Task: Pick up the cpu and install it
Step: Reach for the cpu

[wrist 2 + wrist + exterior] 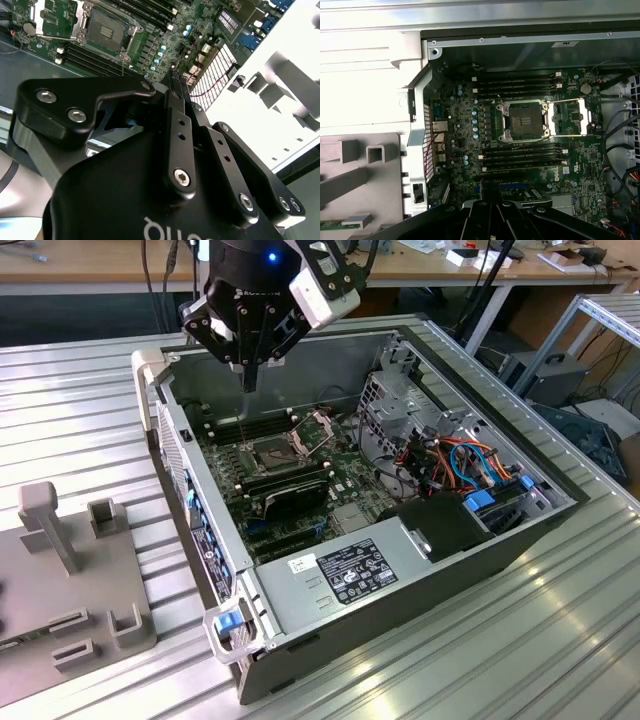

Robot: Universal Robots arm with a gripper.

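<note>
Claw (248, 378), clenched on nothing visible, hangs over the open socket (268, 452) at its twelve o'clock in the exterior view; a stray descent could bend exposed contacts.

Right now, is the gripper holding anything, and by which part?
Cannot be told. The jaws of the black gripper stand shut above the green motherboard, whose square metal-framed socket lies open and bare; anything thin pinched between them is hidden.

Ribbed metal table (80, 420): open computer case (400, 585), grey fixture (60, 580).
</note>
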